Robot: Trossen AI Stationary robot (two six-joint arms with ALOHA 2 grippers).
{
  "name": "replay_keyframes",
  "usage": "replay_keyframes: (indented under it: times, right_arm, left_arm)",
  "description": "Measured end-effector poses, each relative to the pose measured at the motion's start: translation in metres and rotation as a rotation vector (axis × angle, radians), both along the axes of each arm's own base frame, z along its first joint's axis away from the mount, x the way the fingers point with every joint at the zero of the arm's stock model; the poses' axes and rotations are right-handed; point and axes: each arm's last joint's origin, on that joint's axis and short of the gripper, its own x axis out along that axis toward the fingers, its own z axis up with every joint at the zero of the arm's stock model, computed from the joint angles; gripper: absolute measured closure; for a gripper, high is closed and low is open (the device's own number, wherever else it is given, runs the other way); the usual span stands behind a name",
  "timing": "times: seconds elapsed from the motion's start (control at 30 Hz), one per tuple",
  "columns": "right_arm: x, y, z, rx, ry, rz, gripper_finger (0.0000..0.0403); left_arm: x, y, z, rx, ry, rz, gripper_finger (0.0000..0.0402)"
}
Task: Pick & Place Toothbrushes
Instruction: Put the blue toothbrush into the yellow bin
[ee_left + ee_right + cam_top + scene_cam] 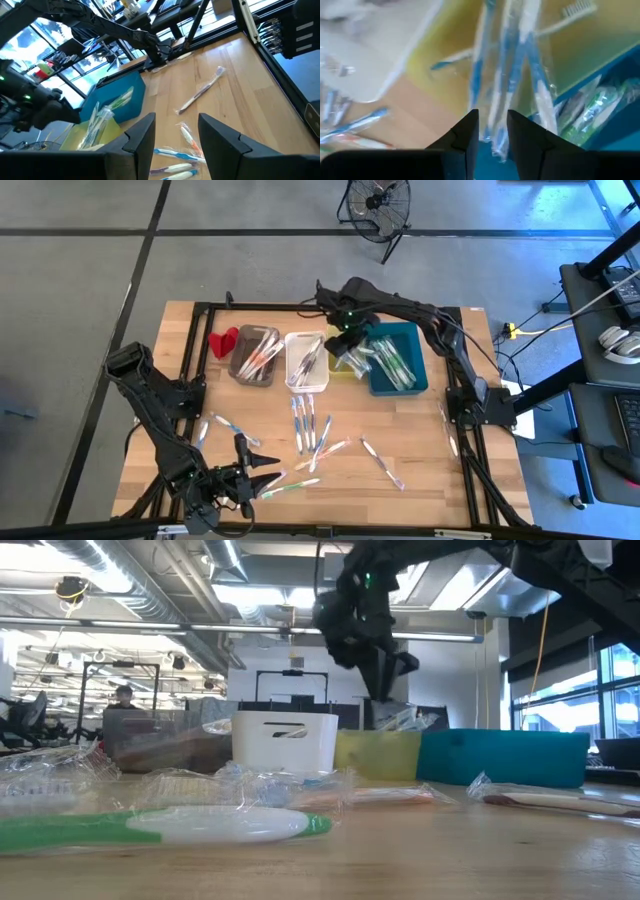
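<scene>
So we've got a wood table point(420, 470) with four boxy plastic bins in a row at the back: grey point(254, 355), white point(306, 360), yellow point(450, 35), teal point(400, 360); thin toothbrushes point(310, 423) in crinkly clear wrap lie loose mid-table, more sit in the bins.

Our right gripper point(492, 131) hangs over the yellow bin, by its edge with the teal one; its fingers stand a narrow gap apart, and blue-and-white wrapped brushes point(520, 55) lie past the tips, over the yellow bin; we can't tell if anything is pinched.

Our left gripper point(176, 134) sits high at the front-left, fingers spread with nothing between them; loose brushes lie just ahead; bare wood runs on the right, toward the frame rail point(470, 450).
</scene>
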Motion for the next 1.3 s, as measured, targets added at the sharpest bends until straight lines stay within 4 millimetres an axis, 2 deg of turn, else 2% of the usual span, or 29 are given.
replay_keyframes:
  times: [0.13,0.27,0.47,0.57,0.73,0.83,1.1,1.3]
  right_arm:
    - [0.01,0.021,0.021,-0.021,-0.08,0.07,0.0311]
    - [0.014,0.059,0.049,-0.048,-0.17,0.199,0.0326]
    - [0.01,0.138,0.078,-0.17,-0.22,0.41,0.0347]
    - [0.007,0.18,0.083,-0.234,-0.229,0.518,0.0355]
    - [0.007,0.244,0.076,-0.307,-0.279,0.652,0.036]
    - [0.005,0.274,0.063,-0.294,-0.283,0.72,0.0339]
    - [-0.026,0.329,0.029,-0.308,-0.109,0.699,0.0232]
    - [-0.054,0.372,-0.001,-0.37,-0.053,0.763,0.0184]
  left_arm:
    - [0.0,-0.001,-0.001,-0.026,0.016,-0.02,0.0258]
    - [-0.001,0.0,-0.003,-0.042,0.034,-0.024,0.0258]
    - [-0.002,0.002,-0.006,-0.08,0.059,-0.022,0.0258]
    - [-0.003,0.001,-0.006,-0.098,0.073,-0.034,0.0258]
    - [-0.003,0.001,-0.007,-0.138,0.079,-0.038,0.0258]
    - [-0.003,0.0,-0.008,-0.168,0.098,-0.054,0.0258]
    - [-0.005,-0.003,-0.012,-0.328,0.221,-0.126,0.0258]
    - [-0.01,-0.001,-0.02,-0.469,0.386,-0.128,0.0258]
